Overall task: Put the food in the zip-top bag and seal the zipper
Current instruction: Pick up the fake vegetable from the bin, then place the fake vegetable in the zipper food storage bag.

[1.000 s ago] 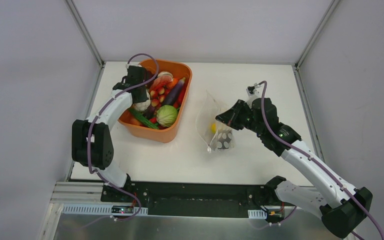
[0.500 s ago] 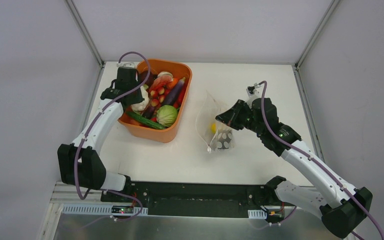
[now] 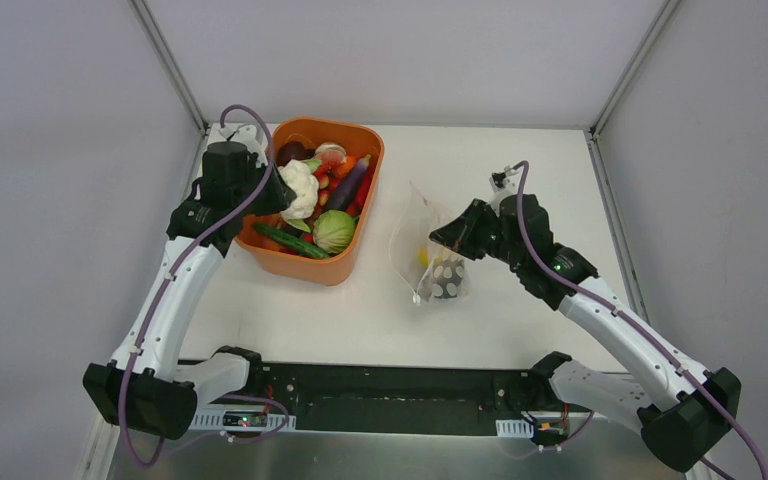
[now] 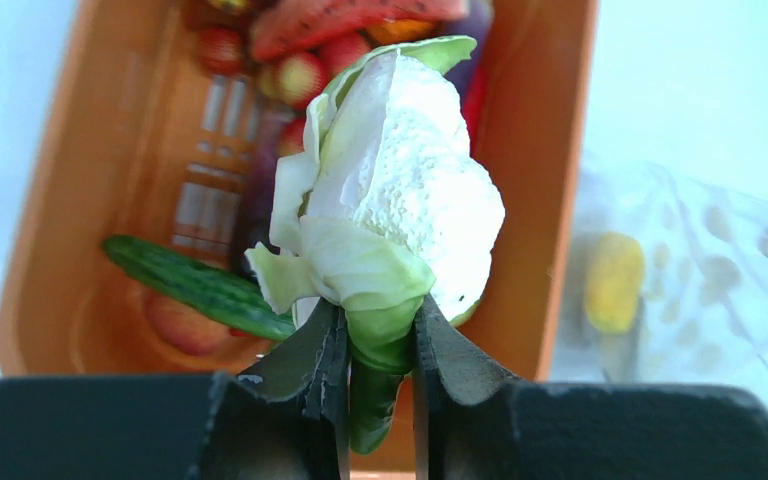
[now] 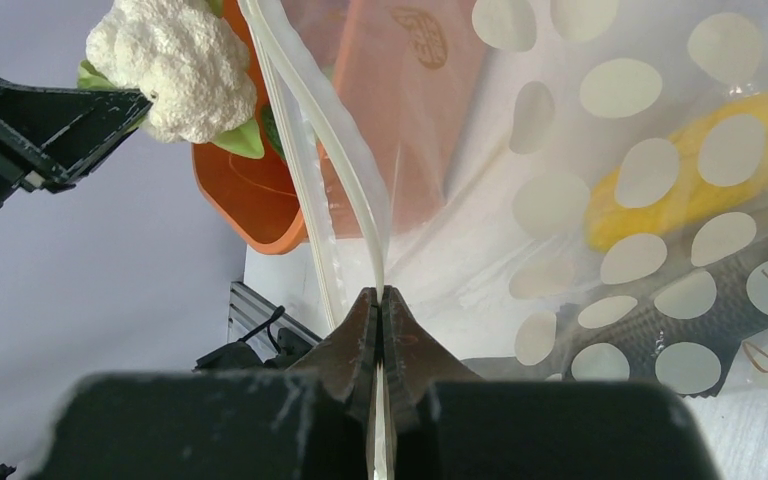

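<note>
My left gripper point(image 3: 278, 190) point(image 4: 378, 322) is shut on the green stem of a white cauliflower point(image 3: 301, 188) point(image 4: 400, 200) and holds it above the left side of the orange tub point(image 3: 355, 250) point(image 4: 560, 150). The tub holds more food: a green cabbage point(image 3: 333, 231), a purple eggplant point(image 3: 348, 186), a cucumber point(image 4: 195, 285). The clear dotted zip-top bag point(image 3: 430, 250) point(image 5: 650, 160) stands on the table to the tub's right, with a yellow piece point(image 3: 425, 256) point(image 5: 700, 190) inside. My right gripper point(image 3: 442, 240) point(image 5: 380, 295) is shut on one lip of the zipper point(image 5: 345, 160), holding the mouth open.
The white table point(image 3: 520, 170) is bounded by grey walls at the back and both sides. The black rail point(image 3: 390, 395) with the arm bases runs along the near edge. The tub lies between the left arm and the bag.
My left gripper has lifted the cauliflower out of the tub and drawn back up and to the left, arm raised. The right gripper and the bag have stayed in place.
</note>
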Controlling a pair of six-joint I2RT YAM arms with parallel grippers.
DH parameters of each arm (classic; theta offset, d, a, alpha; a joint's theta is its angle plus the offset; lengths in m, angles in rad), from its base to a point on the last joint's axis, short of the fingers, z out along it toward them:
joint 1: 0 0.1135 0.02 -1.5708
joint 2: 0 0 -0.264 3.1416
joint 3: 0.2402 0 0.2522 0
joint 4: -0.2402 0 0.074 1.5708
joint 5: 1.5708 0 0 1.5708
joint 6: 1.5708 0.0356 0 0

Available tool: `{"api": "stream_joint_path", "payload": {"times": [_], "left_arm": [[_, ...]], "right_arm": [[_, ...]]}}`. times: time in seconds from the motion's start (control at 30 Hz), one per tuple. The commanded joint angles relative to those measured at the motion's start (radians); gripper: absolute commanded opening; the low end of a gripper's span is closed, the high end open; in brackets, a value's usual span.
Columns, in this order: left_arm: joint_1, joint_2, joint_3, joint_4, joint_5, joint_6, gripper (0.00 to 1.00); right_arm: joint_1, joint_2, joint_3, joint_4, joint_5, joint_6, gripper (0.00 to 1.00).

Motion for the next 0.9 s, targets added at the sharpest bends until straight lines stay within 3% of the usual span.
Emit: {"api": "stream_joint_path", "payload": {"times": [0.0, 0.1, 0.47, 0.53, 0.73, 0.87], "left_arm": [[-0.041, -0.085, -0.027, 0.079, 0.179, -0.106, 0.00], [-0.097, -0.136, -0.049, 0.165, 0.238, -0.186, 0.00], [-0.342, -0.241, -0.196, 0.505, 0.187, -0.433, 0.00], [-0.364, -0.229, -0.205, 0.510, 0.186, -0.451, 0.00], [-0.409, -0.209, -0.300, 0.740, 0.211, -0.570, 0.00], [-0.456, -0.203, -0.352, 0.811, 0.160, -0.598, 0.00]], "right_arm": [[-0.004, 0.009, 0.021, 0.058, -0.003, 0.017, 0.00], [-0.003, 0.005, 0.011, 0.075, 0.005, 0.030, 0.00], [-0.004, 0.002, 0.005, 0.087, 0.032, 0.047, 0.00], [-0.003, -0.002, 0.001, 0.087, 0.044, 0.050, 0.00], [-0.004, -0.028, -0.013, 0.087, 0.080, 0.056, 0.00], [-0.004, -0.040, -0.018, 0.085, 0.098, 0.061, 0.00]]}}
